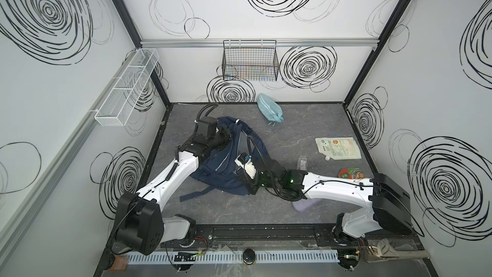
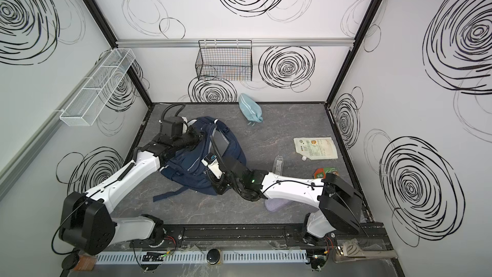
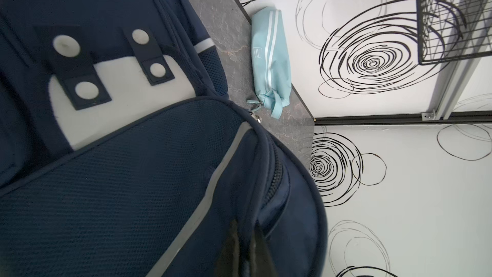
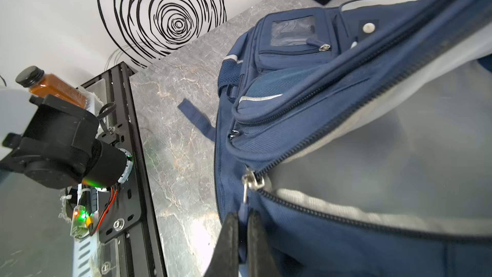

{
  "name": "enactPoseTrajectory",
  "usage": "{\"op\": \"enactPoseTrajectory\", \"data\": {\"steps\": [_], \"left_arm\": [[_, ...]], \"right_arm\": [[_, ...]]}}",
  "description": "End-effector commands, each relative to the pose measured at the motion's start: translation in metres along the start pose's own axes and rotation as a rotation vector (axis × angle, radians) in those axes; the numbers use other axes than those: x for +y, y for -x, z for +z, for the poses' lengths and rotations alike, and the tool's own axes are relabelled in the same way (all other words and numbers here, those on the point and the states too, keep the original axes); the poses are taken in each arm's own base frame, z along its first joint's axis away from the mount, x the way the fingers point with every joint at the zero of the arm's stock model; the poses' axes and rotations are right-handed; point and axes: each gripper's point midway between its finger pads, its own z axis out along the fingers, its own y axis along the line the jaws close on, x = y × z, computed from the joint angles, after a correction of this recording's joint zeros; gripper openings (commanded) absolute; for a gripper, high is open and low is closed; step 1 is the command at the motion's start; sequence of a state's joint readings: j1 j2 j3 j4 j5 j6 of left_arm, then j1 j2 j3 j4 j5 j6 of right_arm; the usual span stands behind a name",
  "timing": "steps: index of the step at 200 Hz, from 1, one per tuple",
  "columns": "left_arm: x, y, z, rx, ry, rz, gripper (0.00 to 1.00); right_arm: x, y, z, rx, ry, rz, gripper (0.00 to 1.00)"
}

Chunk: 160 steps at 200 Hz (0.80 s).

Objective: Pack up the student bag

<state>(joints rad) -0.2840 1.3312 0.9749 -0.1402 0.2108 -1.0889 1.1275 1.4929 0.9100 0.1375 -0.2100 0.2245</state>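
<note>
**Right wrist view: zipper pull pinched, bag held at both ends**

Right wrist view shows the right gripper (image 4: 241, 218) closed tight on the small blue zipper pull (image 4: 243, 208) of the student bag (image 4: 292, 102). The tab sits between the two dark fingers, and the silver slider (image 4: 251, 179) is just beyond them. The main zipper is parted here, and pale grey lining (image 4: 372, 161) shows inside the opening. A loose navy strap (image 4: 197, 118) lies flat on the table beside the bag.

In the left wrist view the left gripper (image 3: 246, 233) is closed as well. Its fingers are drawn together on the navy fabric at the bag's (image 3: 106, 182) rim, next to a zipper run and a silver reflective stripe (image 3: 202, 203). The white patch (image 3: 119, 113) with its two snap tabs faces this camera.

Both top views place the bag (image 1: 226, 166) (image 2: 191, 166) on the grey marbled table (image 1: 292, 129), left of the middle. The left arm reaches to its far end and the right arm to its near right corner. A light blue pouch (image 1: 267, 107) lies apart from the bag by the back wall. A white spouted sachet (image 1: 338, 147) lies well off to the right, with a small clear bottle (image 1: 303, 162) between it and the right arm. A black wire basket (image 1: 250, 59) hangs on the back wall.
</note>
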Motion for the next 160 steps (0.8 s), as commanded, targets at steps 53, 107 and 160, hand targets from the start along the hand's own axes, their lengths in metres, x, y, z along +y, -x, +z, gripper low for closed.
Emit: {"op": "enactPoseTrajectory", "data": {"steps": [53, 107, 160], "left_arm": [[-0.079, 0.122, -0.036, -0.485, -0.302, -0.115, 0.00], [-0.087, 0.078, -0.015, -0.219, -0.310, 0.200, 0.20], [0.016, -0.002, -0.016, 0.094, 0.008, 0.516, 0.58]], "right_arm": [[0.112, -0.033, 0.027, 0.083, 0.405, -0.073, 0.00], [0.073, -0.028, 0.009, 0.054, 0.297, -0.039, 0.00], [0.028, -0.031, -0.014, 0.036, 0.229, -0.006, 0.00]]}}
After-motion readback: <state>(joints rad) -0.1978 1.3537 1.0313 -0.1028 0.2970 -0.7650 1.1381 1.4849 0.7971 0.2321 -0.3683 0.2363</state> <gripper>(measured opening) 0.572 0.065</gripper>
